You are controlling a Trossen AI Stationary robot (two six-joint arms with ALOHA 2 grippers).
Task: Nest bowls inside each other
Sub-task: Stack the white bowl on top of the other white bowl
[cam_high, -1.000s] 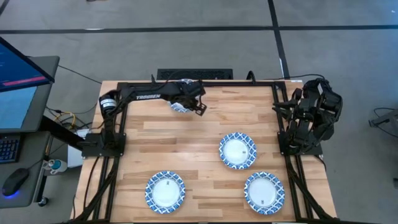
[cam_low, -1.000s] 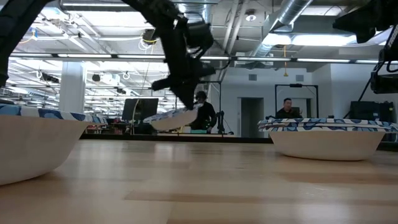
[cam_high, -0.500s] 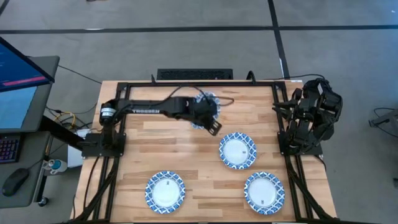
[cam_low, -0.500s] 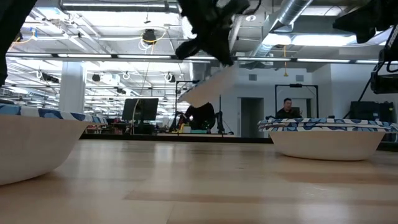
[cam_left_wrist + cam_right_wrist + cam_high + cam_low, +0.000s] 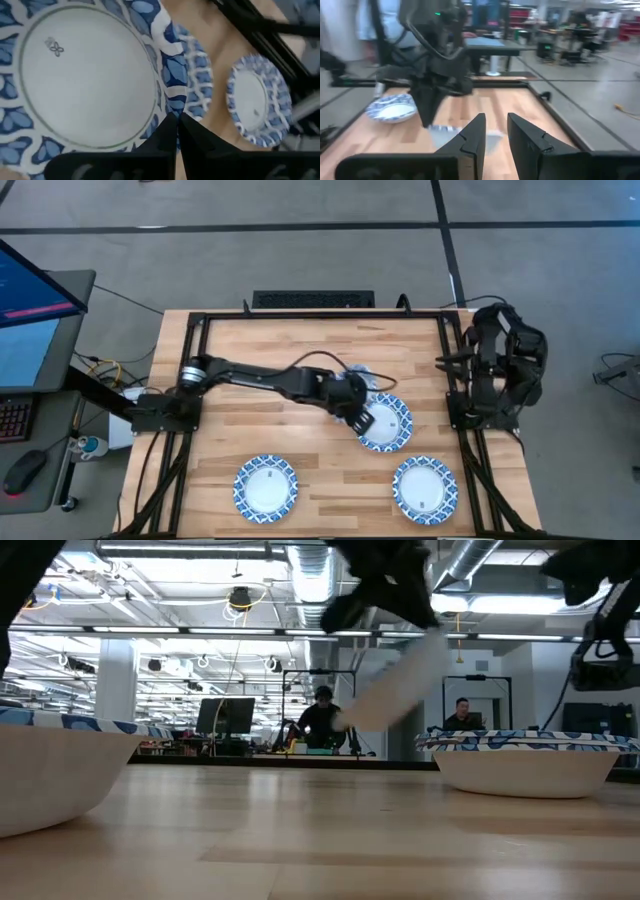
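Carrying a pinched bowl (image 5: 85, 75) in left gripper (image 5: 357, 412) above middle bowl (image 5: 392, 428); nothing visibly nested yet, right gripper (image 5: 495, 137) parked, part open.

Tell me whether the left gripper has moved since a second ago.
Yes. The left gripper, shut on a bowl, has swung from the table's far edge toward the right, and now sits over the middle bowl.

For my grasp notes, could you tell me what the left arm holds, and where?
The left gripper pinches a bowl by its blue patterned rim, carrying it tilted above the table.
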